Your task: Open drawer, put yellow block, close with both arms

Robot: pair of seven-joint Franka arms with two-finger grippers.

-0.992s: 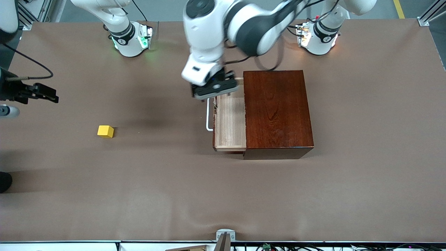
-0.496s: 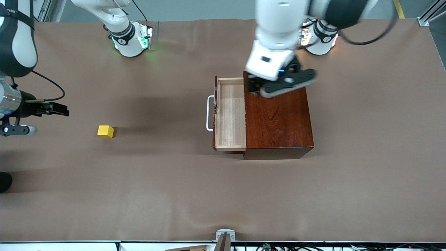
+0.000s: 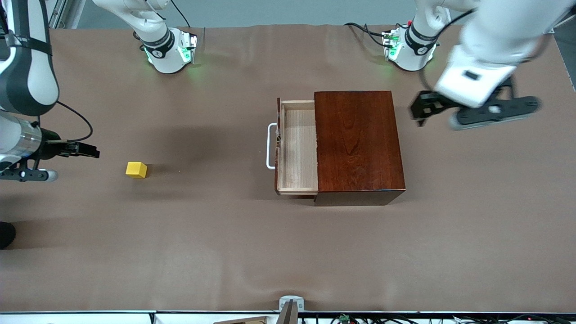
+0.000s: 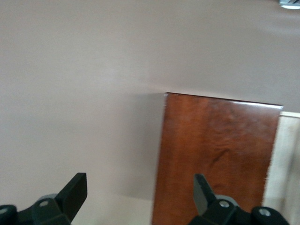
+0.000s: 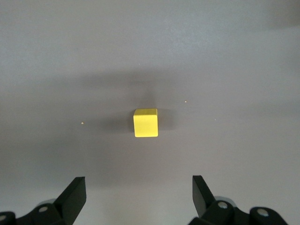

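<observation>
Drawer (image 3: 297, 148) open, yellow block (image 3: 136, 169) near the table's right-arm end, right gripper (image 5: 138, 197) wide open and empty above it, left gripper (image 4: 140, 197) open and empty beside the box (image 3: 357, 144).

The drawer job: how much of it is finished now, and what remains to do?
Done: the drawer stands pulled out of the wooden box, its tray bare. In hand: the right gripper, open, hangs over the table with the yellow block in its view; the block lies untouched. The left gripper, open, is over the table beside the box. Left: grasp, place, close.

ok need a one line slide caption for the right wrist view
Right gripper, fingers open, above the yellow block on the bare table.
</observation>
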